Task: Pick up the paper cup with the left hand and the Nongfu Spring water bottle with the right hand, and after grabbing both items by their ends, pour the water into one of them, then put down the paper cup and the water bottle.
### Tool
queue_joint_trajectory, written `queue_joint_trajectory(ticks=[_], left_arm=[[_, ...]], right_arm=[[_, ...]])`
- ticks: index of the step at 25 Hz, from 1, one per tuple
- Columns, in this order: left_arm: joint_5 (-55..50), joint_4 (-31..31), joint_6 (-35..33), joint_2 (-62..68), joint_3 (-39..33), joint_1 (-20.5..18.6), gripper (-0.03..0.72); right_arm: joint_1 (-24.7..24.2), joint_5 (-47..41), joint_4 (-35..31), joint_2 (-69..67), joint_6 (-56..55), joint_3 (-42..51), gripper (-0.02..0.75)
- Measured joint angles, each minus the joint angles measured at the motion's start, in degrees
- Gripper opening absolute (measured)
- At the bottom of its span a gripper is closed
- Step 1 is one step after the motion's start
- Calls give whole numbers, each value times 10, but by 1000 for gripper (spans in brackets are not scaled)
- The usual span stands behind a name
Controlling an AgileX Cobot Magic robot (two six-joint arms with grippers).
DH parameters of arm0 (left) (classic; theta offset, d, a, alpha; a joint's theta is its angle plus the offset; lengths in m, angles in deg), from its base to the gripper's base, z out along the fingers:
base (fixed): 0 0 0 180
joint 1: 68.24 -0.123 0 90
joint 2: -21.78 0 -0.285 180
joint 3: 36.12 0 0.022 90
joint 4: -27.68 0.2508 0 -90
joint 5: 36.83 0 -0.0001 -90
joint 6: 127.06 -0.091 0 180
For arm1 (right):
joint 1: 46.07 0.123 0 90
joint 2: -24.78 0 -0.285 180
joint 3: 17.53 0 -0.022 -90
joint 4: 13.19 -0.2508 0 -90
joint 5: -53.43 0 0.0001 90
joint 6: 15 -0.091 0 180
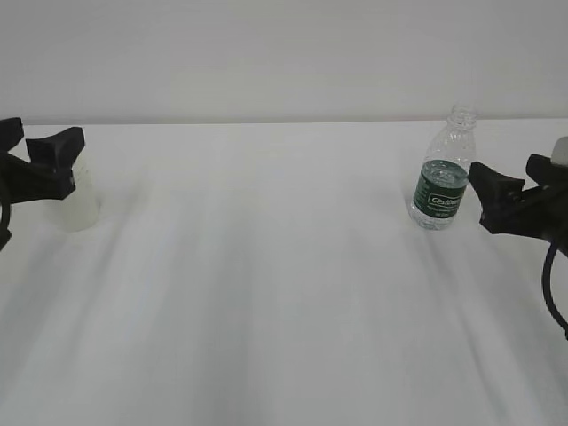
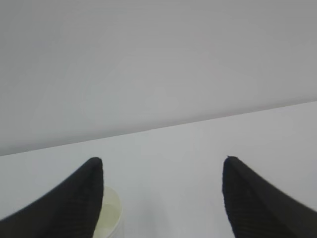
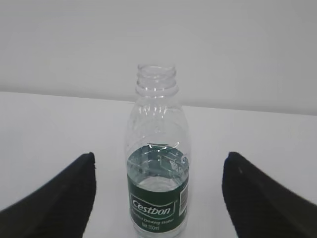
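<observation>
Both grippers are standing wide beside their targets on the white desk (image 1: pixel 284 293).

The left gripper (image 1: pixel 59 156) is hovering at the far left with its jaws spread wide, and the paper cup (image 1: pixel 82 202) is sitting on the desk just behind and below one finger; in the left wrist view only the cup's rim is peeking out by the left finger. The right gripper (image 1: pixel 491 191) is waiting wide and empty just beside the Cestbon water bottle (image 1: pixel 442 170), which is standing upright, uncapped and partly filled, centred between the fingers in the right wrist view.
</observation>
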Motion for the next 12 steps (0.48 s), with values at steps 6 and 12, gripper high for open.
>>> queue_joint_trajectory(ticks=[6, 12], left_arm=[[-25, -5, -17, -37, 0, 0, 532], [-33, -6, -18, -69, 0, 0, 524]], right_arm=[[0, -32, -1, 35, 0, 0, 595], [0, -102, -12, 99, 1, 0, 594]])
